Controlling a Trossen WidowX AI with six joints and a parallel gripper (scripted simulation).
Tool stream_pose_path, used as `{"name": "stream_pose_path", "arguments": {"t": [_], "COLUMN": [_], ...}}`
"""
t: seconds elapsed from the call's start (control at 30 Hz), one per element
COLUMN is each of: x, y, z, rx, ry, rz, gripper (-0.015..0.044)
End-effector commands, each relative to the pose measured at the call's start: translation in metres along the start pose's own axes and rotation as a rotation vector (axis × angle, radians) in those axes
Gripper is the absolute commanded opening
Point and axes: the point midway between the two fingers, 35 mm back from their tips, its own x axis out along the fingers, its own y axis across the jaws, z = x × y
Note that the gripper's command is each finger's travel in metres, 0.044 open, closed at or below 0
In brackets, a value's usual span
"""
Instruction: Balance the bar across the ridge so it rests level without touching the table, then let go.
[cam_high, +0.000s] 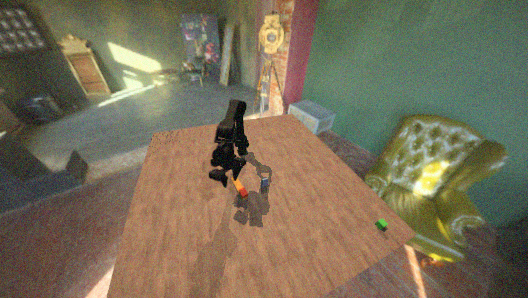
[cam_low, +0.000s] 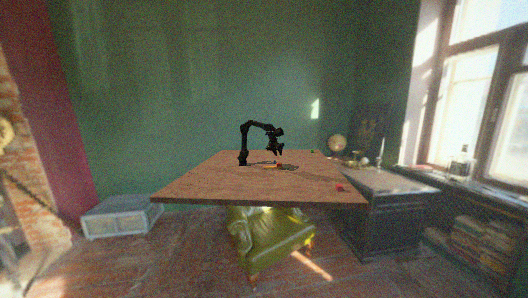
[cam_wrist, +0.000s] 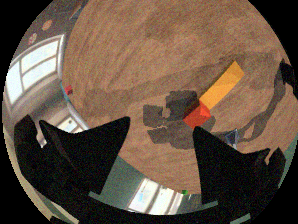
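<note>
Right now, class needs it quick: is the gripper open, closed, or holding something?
Gripper: open and holding nothing, hanging above the orange-and-red bar, which lies on the table.

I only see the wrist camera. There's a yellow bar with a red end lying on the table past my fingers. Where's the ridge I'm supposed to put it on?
Observer: In the top view a small blue piece, likely the ridge, stands just right of the bar, with a gap between them.
Operator: Am I touching the bar?
Observer: No. In the exterior view the gripper hangs open above the bar, with air under the fingers.
Operator: Is anything else on the table?
Observer: Yes, a red cube sits near the table's front edge, far from the bar.
</note>
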Motion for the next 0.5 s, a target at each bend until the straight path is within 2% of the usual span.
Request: {"name": "stream_pose_path", "arguments": {"t": [0.0, 0.47], "x": [0.003, 0.002], "y": [-0.017, -0.069], "z": [0.003, 0.016], "rx": [0.108, 0.465], "ry": [-0.048, -0.244], "rz": [-0.058, -0.199], "gripper": [0.0315, 0.0315]}}
